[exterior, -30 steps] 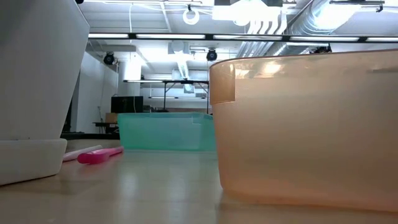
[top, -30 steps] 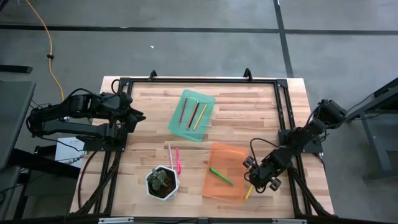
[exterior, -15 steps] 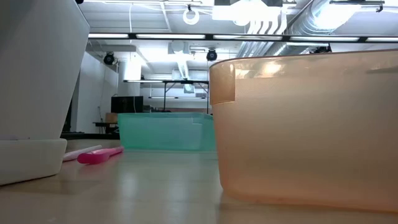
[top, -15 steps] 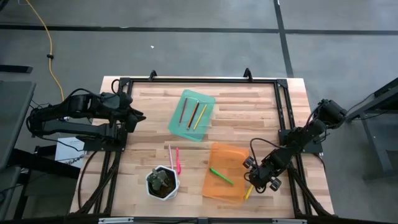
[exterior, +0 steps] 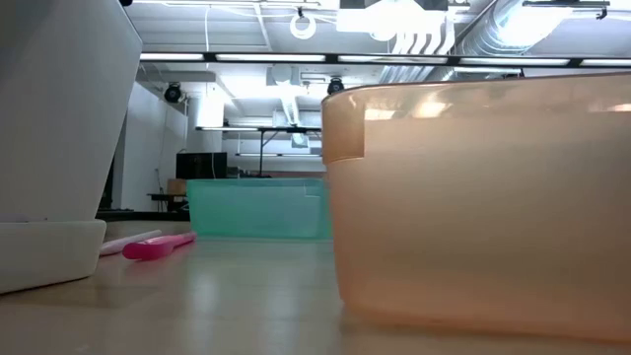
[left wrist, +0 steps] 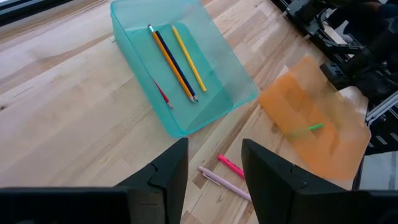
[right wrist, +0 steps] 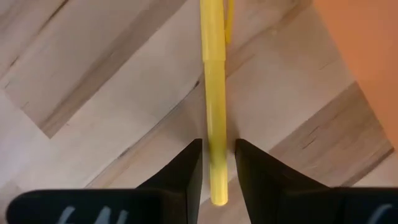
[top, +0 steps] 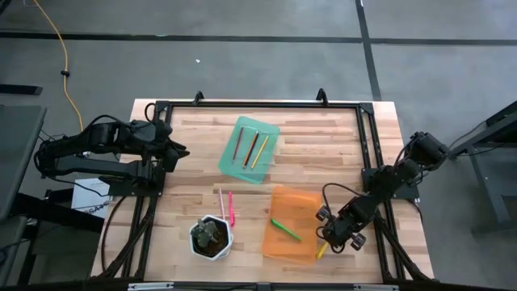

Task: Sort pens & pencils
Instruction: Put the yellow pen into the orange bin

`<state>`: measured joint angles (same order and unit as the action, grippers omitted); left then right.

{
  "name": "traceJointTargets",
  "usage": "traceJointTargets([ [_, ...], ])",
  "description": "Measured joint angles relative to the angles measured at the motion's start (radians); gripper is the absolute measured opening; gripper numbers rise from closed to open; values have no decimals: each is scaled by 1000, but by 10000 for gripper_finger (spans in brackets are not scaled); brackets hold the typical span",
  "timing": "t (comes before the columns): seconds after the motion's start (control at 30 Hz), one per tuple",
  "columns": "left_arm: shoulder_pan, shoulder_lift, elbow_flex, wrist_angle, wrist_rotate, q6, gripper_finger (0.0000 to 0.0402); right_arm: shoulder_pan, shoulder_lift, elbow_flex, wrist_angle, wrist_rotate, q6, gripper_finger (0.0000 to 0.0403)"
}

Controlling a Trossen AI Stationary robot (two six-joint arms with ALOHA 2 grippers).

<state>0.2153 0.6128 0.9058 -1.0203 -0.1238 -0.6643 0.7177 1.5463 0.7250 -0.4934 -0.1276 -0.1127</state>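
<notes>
My right gripper [top: 326,242] points down at the near right, beside the orange tray [top: 297,202], and is part open around a yellow pen [right wrist: 214,93]. A green pen [top: 286,229] lies in the orange tray. Four pencils [top: 250,148] lie in the green tray [top: 268,129]. A pink pen [top: 231,208] and a pale one [top: 220,200] lie flat on the table by the plant pot [top: 211,238]. My left gripper [left wrist: 214,168] hangs open above the table's left side. My right gripper straddles the yellow pen near one end [right wrist: 215,163] with its two fingers, not yet pinching it. The fingers [right wrist: 186,168] come from above, pointing steeply down, and lie across the pen. The pen lies level along the wooden tabletop.
The orange tray's right wall [top: 317,212] stands close beside my right gripper. The black frame rail [top: 373,174] runs along the table's right side. Bare wood lies between the two trays and at the far left.
My right gripper has shifted slightly toward the table's near edge, by the yellow pen. The orange tray has slid a little toward the table's left; in the low view its wall stands farther left than before.
</notes>
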Motion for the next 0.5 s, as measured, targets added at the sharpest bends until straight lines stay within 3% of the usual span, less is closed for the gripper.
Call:
traceJointTargets([
  [0.5,0,0,0,0,0,0,138,1,7,19,9,13,0,87],
])
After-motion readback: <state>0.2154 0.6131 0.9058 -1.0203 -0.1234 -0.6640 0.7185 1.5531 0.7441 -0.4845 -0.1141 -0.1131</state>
